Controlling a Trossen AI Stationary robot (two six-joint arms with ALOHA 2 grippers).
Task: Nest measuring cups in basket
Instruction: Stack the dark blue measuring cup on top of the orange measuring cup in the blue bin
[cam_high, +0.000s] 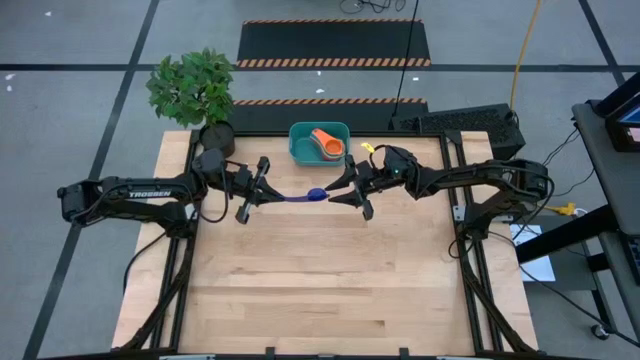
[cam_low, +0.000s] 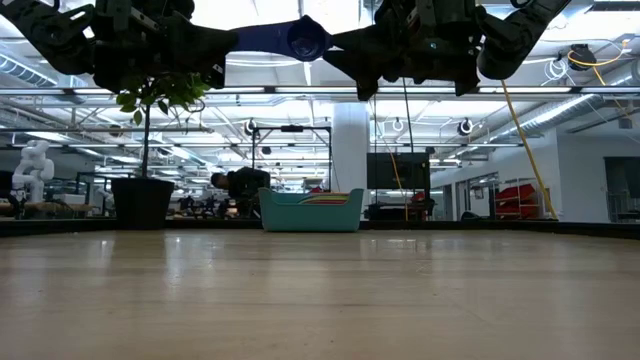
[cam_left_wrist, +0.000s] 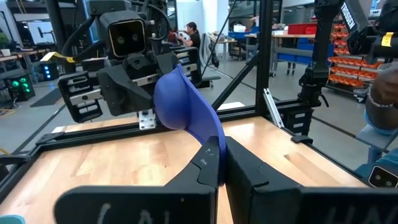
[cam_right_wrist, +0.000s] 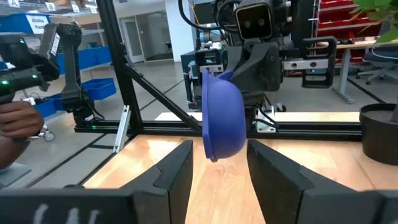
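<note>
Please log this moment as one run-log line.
left claw: shut on dark blue cup handle, midair | right claw: open around bowl | basket: orange cup inside

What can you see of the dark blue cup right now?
The dark blue cup is a round, smooth plastic scoop with a flat handle. It hangs in the air above the table, lying sideways between the two arms, clear of the basket. The left gripper is shut on the handle's end. The bowl sits between the right gripper's open fingers, which have not closed on it. Its rim faces sideways.
</note>
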